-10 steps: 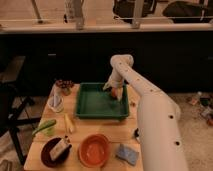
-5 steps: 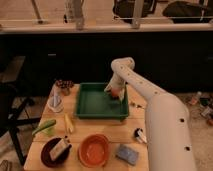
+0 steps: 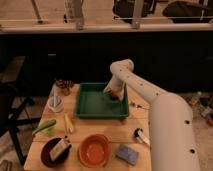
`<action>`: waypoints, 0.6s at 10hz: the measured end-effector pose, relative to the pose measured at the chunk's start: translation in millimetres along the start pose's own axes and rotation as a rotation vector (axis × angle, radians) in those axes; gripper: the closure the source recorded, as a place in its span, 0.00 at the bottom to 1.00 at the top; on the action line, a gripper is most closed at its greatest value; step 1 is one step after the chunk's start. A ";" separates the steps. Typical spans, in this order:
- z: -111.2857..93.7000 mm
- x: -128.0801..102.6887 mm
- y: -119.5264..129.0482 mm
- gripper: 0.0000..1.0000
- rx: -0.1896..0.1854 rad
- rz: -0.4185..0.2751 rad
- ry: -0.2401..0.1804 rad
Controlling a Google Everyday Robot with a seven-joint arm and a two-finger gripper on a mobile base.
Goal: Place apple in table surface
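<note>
The end effector [image 3: 114, 90] hangs in the far right corner of the tray [image 3: 95, 102], jaws wide apart and seemingly holding nothing. The apple [image 3: 116, 93] lies just beneath it. It should centre over the apple, close firmly, lift clear of the tray wall, then set the apple on bare tabletop [image 3: 125, 129].

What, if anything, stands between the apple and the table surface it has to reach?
The apple is at the green tray's far right corner, with the gripper right at it. The tray's raised rim separates it from the table surface, so it likely needs lifting over. Nothing visible lies between gripper and apple.
</note>
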 end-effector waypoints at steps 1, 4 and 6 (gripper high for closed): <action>0.2 2.9 -1.7 0.20 0.003 -0.005 0.005; -0.8 12.9 -4.9 0.20 0.011 -0.010 0.022; -1.4 19.0 -6.8 0.20 0.013 -0.016 0.027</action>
